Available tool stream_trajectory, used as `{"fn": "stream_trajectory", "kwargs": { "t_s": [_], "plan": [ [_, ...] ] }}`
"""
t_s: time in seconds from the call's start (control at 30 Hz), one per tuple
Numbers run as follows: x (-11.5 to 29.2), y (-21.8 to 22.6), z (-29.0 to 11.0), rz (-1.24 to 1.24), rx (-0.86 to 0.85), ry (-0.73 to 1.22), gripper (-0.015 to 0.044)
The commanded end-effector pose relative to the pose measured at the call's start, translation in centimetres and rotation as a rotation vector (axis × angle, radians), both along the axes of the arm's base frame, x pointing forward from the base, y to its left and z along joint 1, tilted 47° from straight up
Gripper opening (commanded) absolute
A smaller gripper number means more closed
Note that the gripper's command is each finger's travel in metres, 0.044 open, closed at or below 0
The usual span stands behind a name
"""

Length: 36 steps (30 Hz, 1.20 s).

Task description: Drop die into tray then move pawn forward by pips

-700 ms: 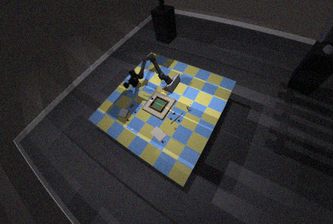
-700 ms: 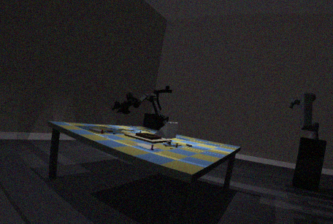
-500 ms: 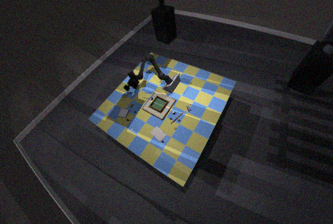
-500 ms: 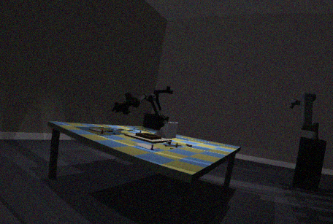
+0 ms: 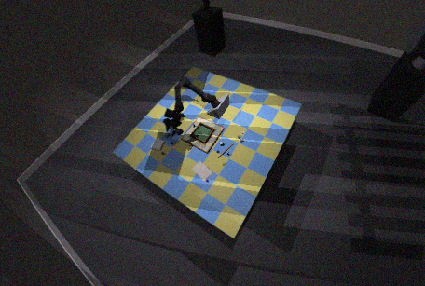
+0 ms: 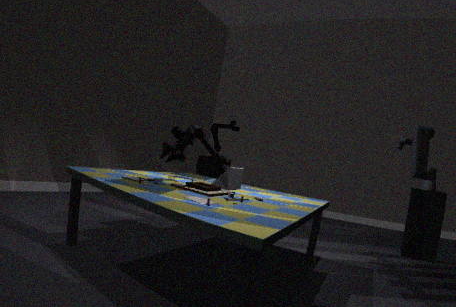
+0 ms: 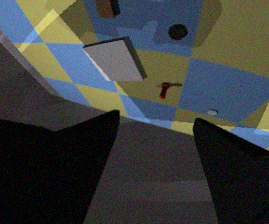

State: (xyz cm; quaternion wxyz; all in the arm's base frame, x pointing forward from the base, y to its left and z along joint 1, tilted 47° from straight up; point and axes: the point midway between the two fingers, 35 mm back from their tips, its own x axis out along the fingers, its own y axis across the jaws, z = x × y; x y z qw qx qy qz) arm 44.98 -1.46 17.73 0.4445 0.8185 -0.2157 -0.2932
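Note:
My gripper (image 5: 173, 132) (image 6: 165, 154) (image 7: 157, 120) is open, with nothing between its fingertips in the wrist view. It hangs above the table, beside the left side of the board in the top view. The board (image 5: 218, 131) is a pale square ring around the green dice tray (image 5: 203, 132). In the exterior view the tray (image 6: 202, 186) shows as a low dark frame. The die and the pawn are too small and dark for me to tell from the other small things, and neither the pips nor the arrows can be read.
A pale flat block (image 5: 157, 144) (image 7: 116, 61) lies near the gripper, with a small red object (image 7: 164, 90), a dark round piece (image 7: 178, 32) and a brown block (image 7: 105, 7). A white tile (image 5: 202, 170) and a thin stick (image 5: 226, 151) lie beyond the board. A grey panel (image 5: 221, 106) stands behind it.

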Motion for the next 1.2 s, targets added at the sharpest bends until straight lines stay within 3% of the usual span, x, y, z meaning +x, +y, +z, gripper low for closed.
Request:
{"fn": "stream_trajectory", "kwargs": {
  "t_s": [0.0, 0.37, 0.63, 0.87, 1.17],
  "plan": [
    [0.4, 5.6, -5.0, 0.206, -0.116, 0.248, 0.0275],
    [-2.5, 14.0, -16.8, 0.59, -0.47, 0.888, 0.0275],
    [-10.2, 18.8, -26.5, 0.988, -0.858, 1.512, 0.0275],
    [-18.0, 19.7, -31.6, 1.291, -1.174, 2.043, 0.0275],
    [-18.4, 19.4, -31.6, 1.314, -1.2, 2.091, 0.0275]
  ]
}}
